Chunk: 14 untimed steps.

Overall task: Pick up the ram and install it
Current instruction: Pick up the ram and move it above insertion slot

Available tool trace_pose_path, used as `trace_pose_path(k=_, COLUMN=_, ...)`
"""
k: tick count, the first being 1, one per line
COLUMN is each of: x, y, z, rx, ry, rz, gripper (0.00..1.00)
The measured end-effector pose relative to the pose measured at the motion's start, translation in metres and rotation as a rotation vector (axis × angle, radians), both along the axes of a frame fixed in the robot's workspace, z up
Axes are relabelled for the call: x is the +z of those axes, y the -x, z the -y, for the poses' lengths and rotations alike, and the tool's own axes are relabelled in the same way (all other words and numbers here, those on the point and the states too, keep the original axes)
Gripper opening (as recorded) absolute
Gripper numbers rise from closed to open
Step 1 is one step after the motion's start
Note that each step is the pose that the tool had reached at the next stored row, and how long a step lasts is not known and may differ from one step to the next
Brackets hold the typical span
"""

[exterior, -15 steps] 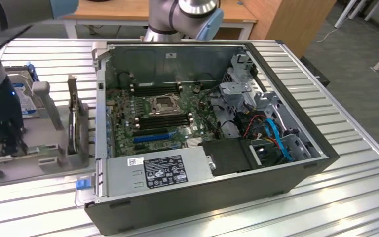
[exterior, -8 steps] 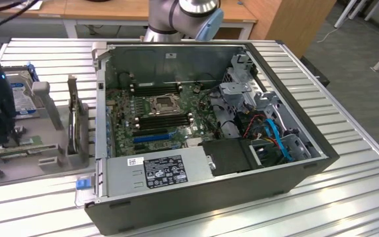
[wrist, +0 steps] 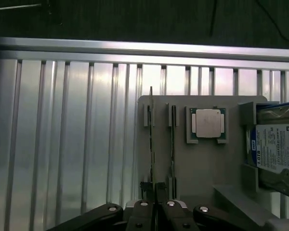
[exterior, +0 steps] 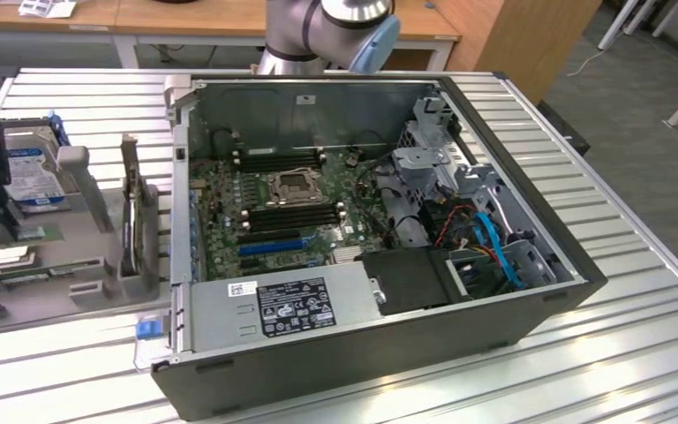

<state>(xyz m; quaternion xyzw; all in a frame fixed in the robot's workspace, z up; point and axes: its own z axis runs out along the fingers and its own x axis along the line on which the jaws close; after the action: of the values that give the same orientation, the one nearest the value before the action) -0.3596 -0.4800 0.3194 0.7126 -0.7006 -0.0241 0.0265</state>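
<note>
Table: ribbed silver metal table (exterior: 621, 353) of parallel slats, bright with reflected light; it carries the whole work area
Room: light wooden desks (exterior: 198, 18) and a wooden cabinet side (exterior: 516, 44) stand beyond the table; grey floor (exterior: 645, 124) lies on the exterior view's right, with white furniture legs (exterior: 628, 26) on it
Arm: grey robot arm (exterior: 339, 26) with a pale blue cap rises behind the case
Case: black, open computer case (exterior: 351, 371) lies on its side mid-table; a green motherboard (exterior: 280, 203) is inside; a silver power supply (exterior: 280, 305) with a white label sits at the near wall; blue cables (exterior: 498, 252) run toward the exterior view's right
Tray: flat grey plastic tray (wrist: 192, 163) rests on the slats just beside the case, on the exterior view's left; a square silver processor chip (wrist: 208, 123) sits in its recess; a blue-labelled hard drive (wrist: 274, 154) stands beside that
Ram: long, thin ram (wrist: 151, 139), seen edge-on in the wrist view, is over the tray's outermost slot, well apart from the motherboard; a dark second stick (wrist: 172, 144) stands in the neighbouring slot, between it and the processor chip; whether the ram is seated in its slot or lifted clear cannot be told
Gripper: black gripper (wrist: 152, 197) is at the tray; its fingers are drawn close together, pinching the ram near its middle
</note>
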Motion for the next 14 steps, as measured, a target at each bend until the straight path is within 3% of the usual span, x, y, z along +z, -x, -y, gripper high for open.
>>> trace_pose_path(k=11, x=0.0479, y=0.0, z=-0.001, rx=0.0, ry=0.0057, rz=-0.0011, gripper=0.13)
trace_pose_path(k=14, x=0.0528, y=0.0, z=-0.0068, rx=0.0, ry=0.0131, rz=-0.0011, gripper=0.13)
